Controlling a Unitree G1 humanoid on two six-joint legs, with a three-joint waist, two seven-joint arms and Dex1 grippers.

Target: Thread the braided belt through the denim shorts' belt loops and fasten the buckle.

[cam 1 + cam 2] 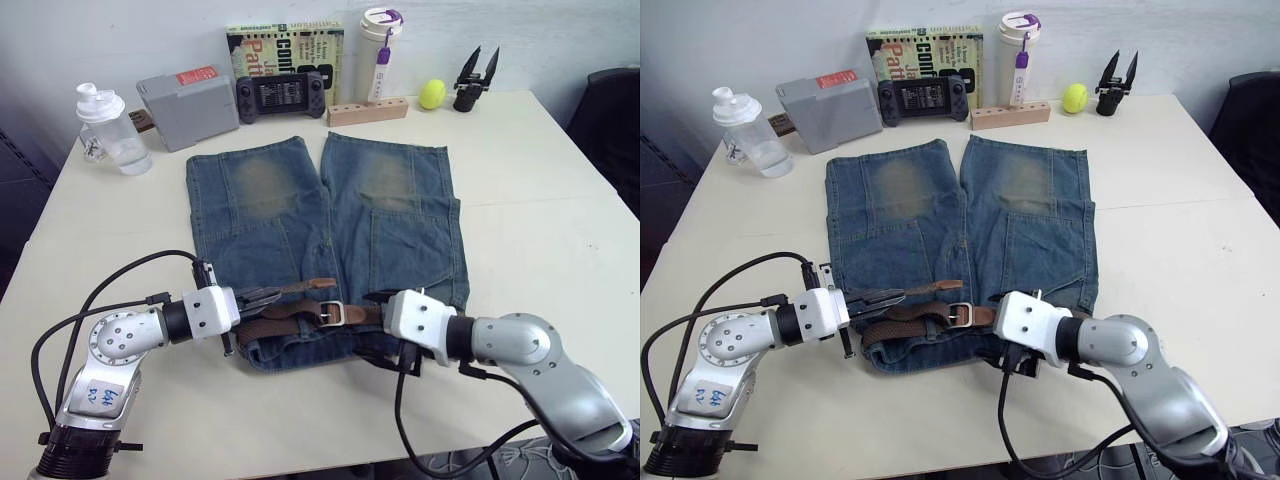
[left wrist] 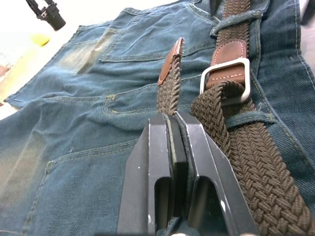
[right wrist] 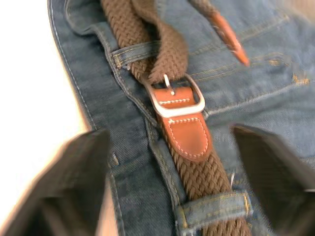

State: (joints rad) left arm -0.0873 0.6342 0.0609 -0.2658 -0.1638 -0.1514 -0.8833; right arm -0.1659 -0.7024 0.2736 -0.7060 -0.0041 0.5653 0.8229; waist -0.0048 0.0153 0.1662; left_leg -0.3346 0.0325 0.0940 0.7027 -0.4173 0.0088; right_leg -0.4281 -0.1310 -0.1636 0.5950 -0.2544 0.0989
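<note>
The denim shorts [image 1: 390,210] lie flat on the table, waistband toward me. The braided belt [image 1: 290,322] runs along the waistband under the belt loops [image 3: 216,209], and its strap passes through the buckle [image 1: 333,313], with the prong poking through the weave. My left gripper [image 1: 262,296] is shut on the belt's free end just behind its tan tip [image 2: 173,54], holding it slightly above the denim to the left of the buckle. My right gripper [image 1: 375,325] hovers open just right of the buckle, its fingers spread wide on either side of the belt with nothing between them.
Along the table's far edge stand a clear shaker bottle [image 1: 110,130], a grey box [image 1: 188,105], a handheld game console [image 1: 280,95], a book [image 1: 285,45], a white tumbler [image 1: 380,45], a wooden block [image 1: 367,110], a yellow-green ball [image 1: 432,94] and a black spare gripper [image 1: 475,80].
</note>
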